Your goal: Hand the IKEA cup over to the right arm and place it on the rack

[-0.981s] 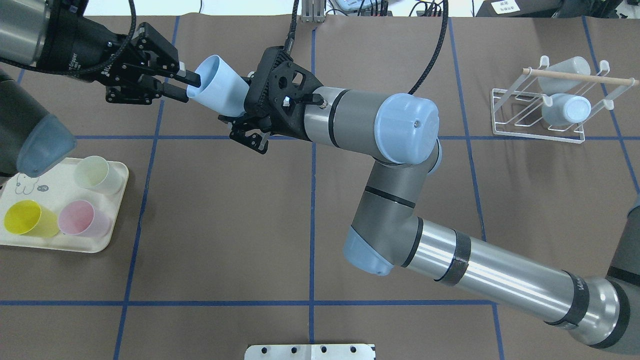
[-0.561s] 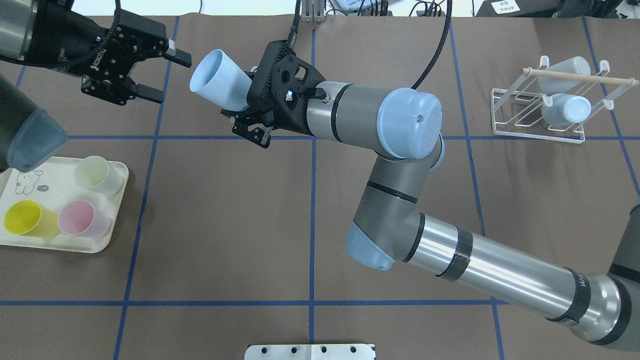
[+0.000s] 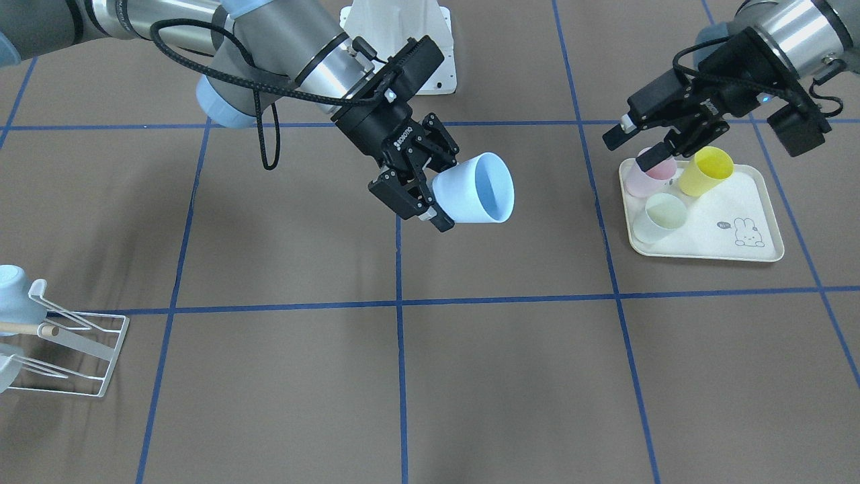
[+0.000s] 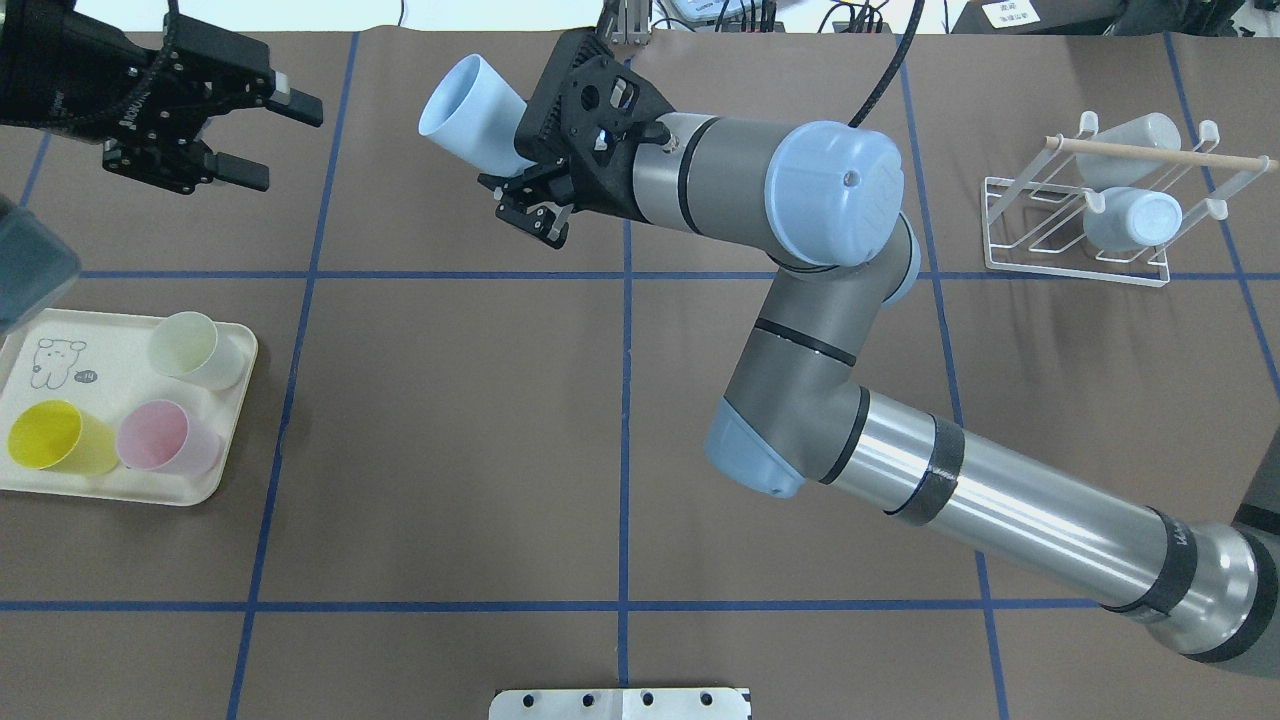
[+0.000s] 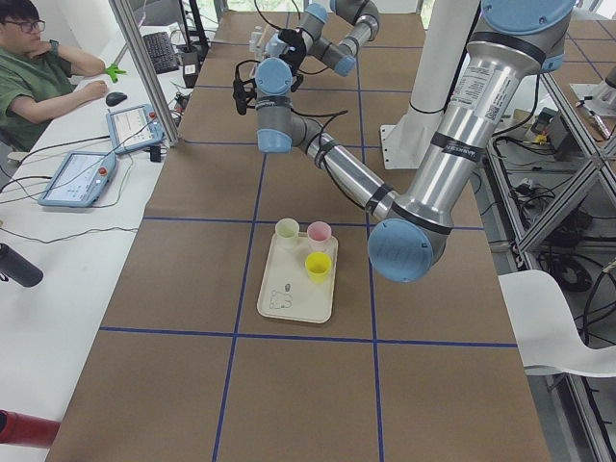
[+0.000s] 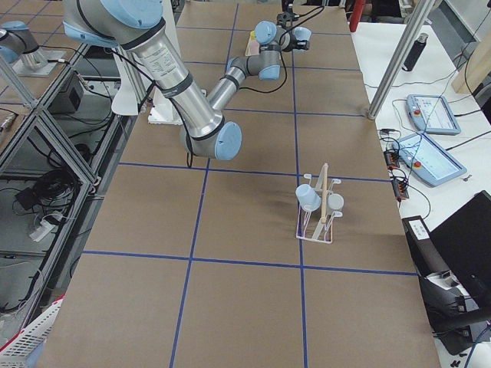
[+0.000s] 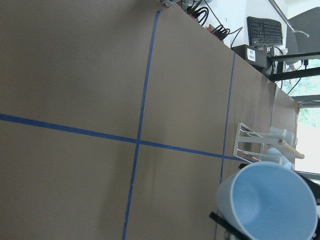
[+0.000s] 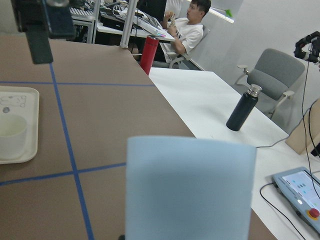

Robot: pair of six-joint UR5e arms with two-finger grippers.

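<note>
Overhead exterior showing right gripper [image 4: 512, 180] clamping the pale blue IKEA cup [image 4: 468, 100] by its base over the table [image 4: 450, 450] far edge, one finger hiding under the wrist, left gripper [image 4: 275, 143] gaping empty, rack [image 4: 1128, 150] sitting by the far right corner, blue-taped brown paper covering everything.

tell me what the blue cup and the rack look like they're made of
The blue cup looks like plastic, matte to satin: even pastel colour, thin wall, soft sheen without glare. The rack looks like thin metal wire coated white, perhaps painted, going by its slim bent bars; the rod across its top looks like bare light wood, pale tan and dull.
</note>
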